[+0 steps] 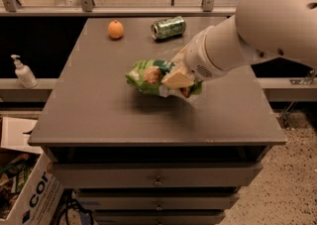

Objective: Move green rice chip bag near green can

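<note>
I have the claw point(177, 79) clenched on the crinkly green rice chip bag point(148, 76) over the middle of the flat grey bench point(99, 115). The bag's long axis runs from left edge to right edge. The smooth metallic green can point(168, 27) lies on its side near the far edge, beside a round orange point(115, 29).

Dim overhead light; the tool point(177, 79) gripping the green rice chip bag point(145, 76) shadows the table point(99, 117) beneath.

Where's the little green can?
In the camera view, the green can lies on its side at the far edge of the table, right of the orange fruit, beyond the green rice chip bag the gripper holds mid-table.
</note>
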Tool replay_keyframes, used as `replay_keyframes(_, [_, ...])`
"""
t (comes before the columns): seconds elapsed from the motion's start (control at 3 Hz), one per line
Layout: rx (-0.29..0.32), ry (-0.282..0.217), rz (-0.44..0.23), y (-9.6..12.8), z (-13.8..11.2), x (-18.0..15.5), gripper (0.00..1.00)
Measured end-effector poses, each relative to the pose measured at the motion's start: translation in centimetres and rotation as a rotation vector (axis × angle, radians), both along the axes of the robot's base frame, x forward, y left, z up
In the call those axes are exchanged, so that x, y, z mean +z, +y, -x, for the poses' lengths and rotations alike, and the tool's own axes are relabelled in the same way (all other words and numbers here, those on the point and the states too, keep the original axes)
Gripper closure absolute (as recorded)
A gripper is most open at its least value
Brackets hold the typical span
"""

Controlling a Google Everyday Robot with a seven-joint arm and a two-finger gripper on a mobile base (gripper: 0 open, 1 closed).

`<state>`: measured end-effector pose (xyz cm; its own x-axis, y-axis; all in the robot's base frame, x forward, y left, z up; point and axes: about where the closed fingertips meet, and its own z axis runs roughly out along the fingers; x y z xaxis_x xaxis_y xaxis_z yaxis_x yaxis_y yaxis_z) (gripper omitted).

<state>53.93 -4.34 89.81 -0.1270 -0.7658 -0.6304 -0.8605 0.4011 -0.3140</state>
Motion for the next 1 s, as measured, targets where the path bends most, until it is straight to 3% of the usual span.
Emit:
replay_keyframes(0.33, [-0.095,-0.029,0.112,-5.2,-2.6,0.9,1.00])
replay_keyframes(0.67, [-0.225,-0.056,0.238,-12.4,-5.5,1.1,1.00])
replay_keyframes(1.0, [-0.225,-0.056,0.238,-12.4,-5.5,1.1,1.00])
